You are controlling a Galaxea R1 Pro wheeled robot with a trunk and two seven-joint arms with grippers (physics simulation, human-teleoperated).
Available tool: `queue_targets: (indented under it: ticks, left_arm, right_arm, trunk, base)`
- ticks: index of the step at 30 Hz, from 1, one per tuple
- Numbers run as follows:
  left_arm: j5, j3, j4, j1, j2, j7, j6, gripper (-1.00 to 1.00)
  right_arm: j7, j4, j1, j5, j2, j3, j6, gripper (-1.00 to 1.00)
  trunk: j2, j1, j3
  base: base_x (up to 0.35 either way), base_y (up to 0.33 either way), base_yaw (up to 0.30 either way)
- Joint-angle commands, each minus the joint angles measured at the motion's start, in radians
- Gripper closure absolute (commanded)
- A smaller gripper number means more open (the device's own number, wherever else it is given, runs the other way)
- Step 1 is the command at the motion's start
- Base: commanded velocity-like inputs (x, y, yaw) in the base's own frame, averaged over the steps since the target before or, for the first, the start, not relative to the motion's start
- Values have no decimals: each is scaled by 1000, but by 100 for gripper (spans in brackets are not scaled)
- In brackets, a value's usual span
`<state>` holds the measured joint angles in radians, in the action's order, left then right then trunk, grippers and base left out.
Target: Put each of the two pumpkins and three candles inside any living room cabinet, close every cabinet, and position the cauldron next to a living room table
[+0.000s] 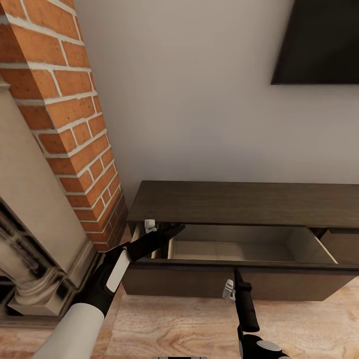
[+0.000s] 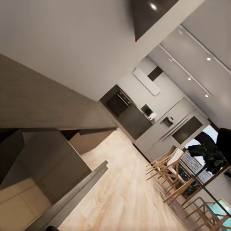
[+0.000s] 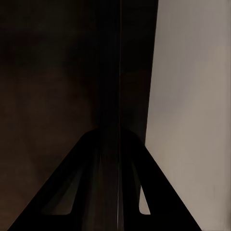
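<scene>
The cabinet (image 1: 239,199) is a long, low, dark-brown unit against the wall. Its left drawer (image 1: 234,249) is pulled out, and its pale inside holds nothing that I can see. My left gripper (image 1: 175,230) reaches over the drawer's left end, its fingers spread wide open. My right gripper (image 1: 236,273) is shut, its tip at the top rim of the drawer front (image 1: 299,284). In the right wrist view its fingers (image 3: 96,192) meet against dark wood (image 3: 48,96). The left wrist view looks along the cabinet top (image 2: 43,101). Pumpkins, candles and cauldron are out of view.
A brick chimney (image 1: 75,124) and a stone fireplace surround (image 1: 30,224) stand close at the left. A dark screen (image 1: 324,40) hangs on the wall above. The neighbouring drawer (image 1: 344,244) is ajar. Wooden chairs (image 2: 173,173) stand far down the wood floor (image 1: 174,324).
</scene>
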<state>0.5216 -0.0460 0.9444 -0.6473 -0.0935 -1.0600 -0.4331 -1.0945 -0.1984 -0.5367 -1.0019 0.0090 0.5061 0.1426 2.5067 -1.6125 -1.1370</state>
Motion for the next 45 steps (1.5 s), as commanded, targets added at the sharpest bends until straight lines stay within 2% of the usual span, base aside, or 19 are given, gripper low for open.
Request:
queue_targets:
  ticks: [1,34,35,45]
  left_arm:
    - [0,0,0,0,0,0,0,-100]
    - [0,0,-1,0,1,0,0,-100]
    - [0,0,-1,0,1,0,0,-100]
    - [0,0,-1,0,0,0,0,-100]
  right_arm:
    - [46,54,1,3,0,-3,0,100]
    - [65,55,0,4,2,-3,2,100]
    - [65,56,1,4,1,-3,2,-100]
    - [65,62,0,3,2,-3,3,-100]
  trunk:
    - [0,0,0]
    - [0,0,0]
    - [0,0,0]
    - [0,0,0]
  base:
    - [0,0,0]
    - [0,0,0]
    - [0,0,0]
    - [0,0,0]
